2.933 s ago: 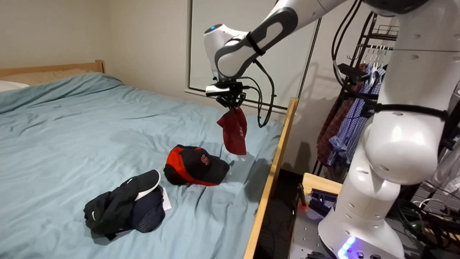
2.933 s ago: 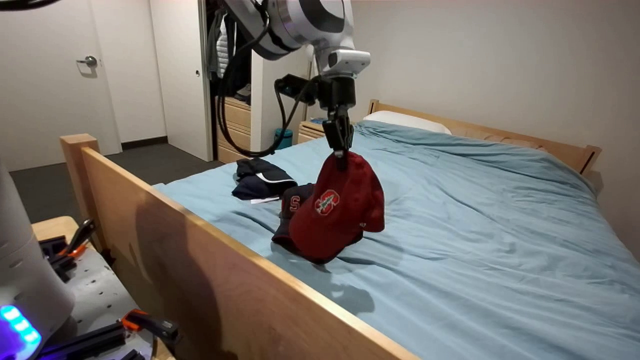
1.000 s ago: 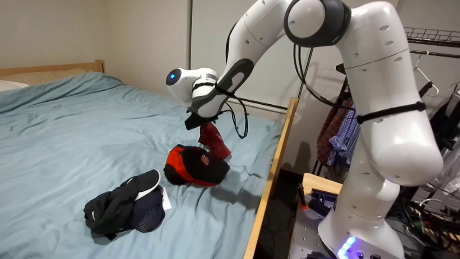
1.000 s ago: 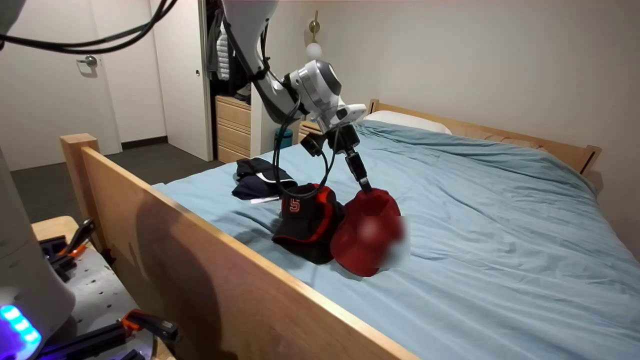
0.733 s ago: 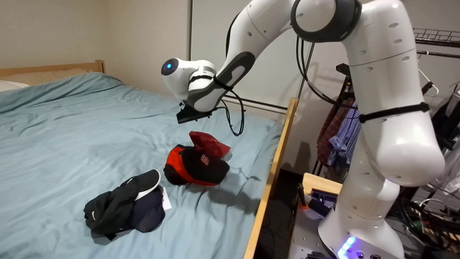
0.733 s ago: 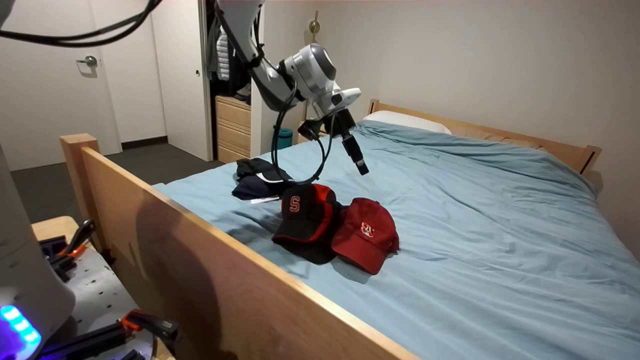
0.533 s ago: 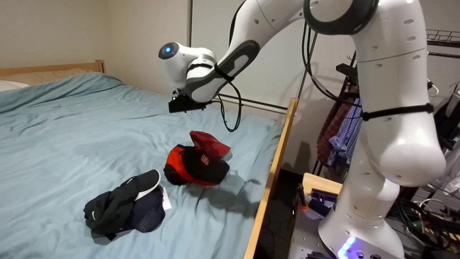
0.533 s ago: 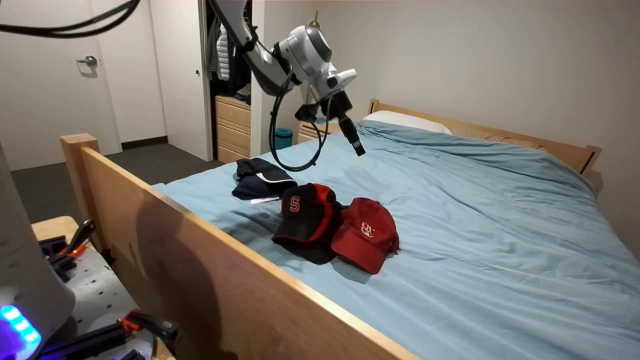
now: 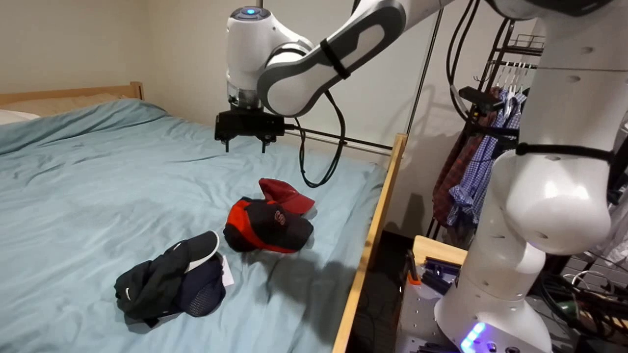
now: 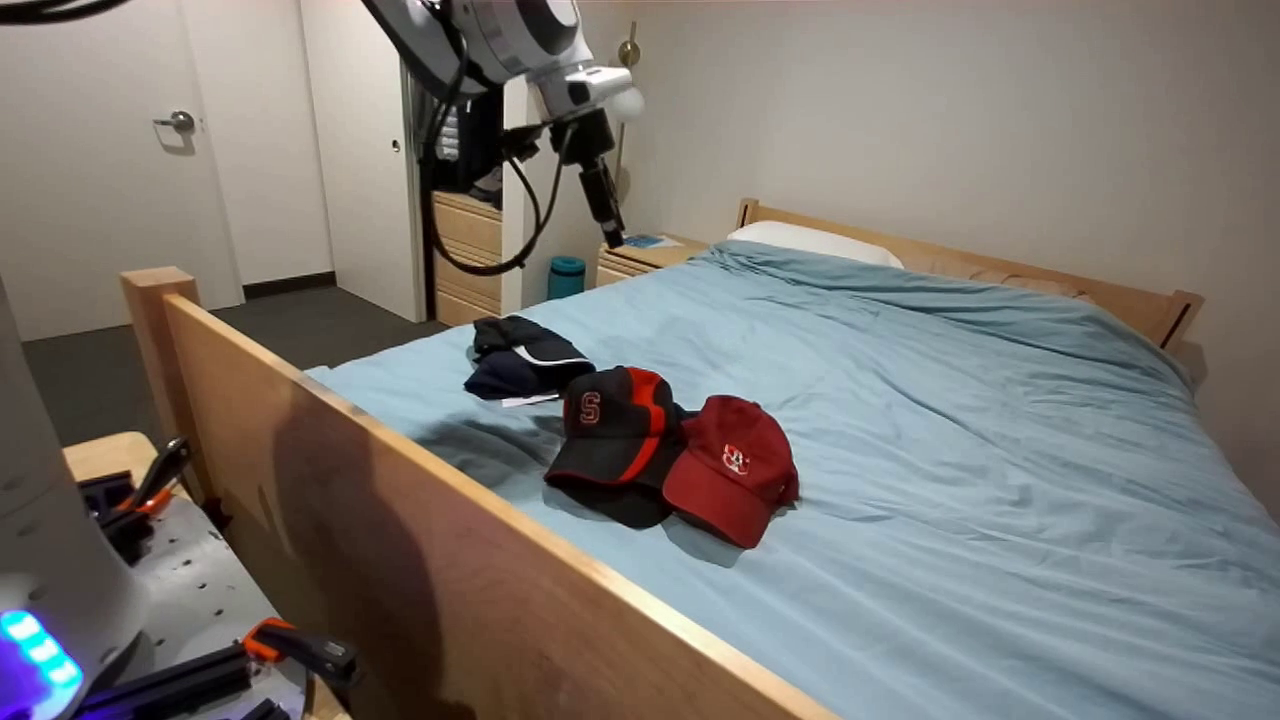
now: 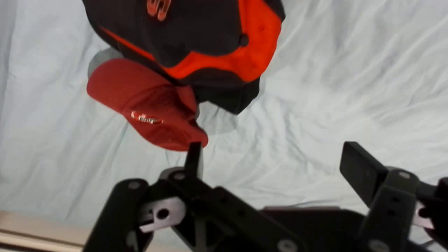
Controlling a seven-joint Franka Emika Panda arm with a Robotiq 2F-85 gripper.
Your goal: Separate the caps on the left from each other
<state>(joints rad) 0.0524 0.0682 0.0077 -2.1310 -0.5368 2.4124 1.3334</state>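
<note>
While hand (image 9: 245,150) hangs spread wide, empty, over bed (image 9: 117,196), wooden footboard (image 10: 480,595) between red cap (image 10: 730,470) and robot base (image 9: 490,304)

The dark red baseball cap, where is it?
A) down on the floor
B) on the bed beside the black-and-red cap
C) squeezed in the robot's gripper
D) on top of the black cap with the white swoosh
B: the dark red baseball cap lies on the blue bed cover beside the black-and-red baseball cap, and the gripper is open with nothing in it.
</note>
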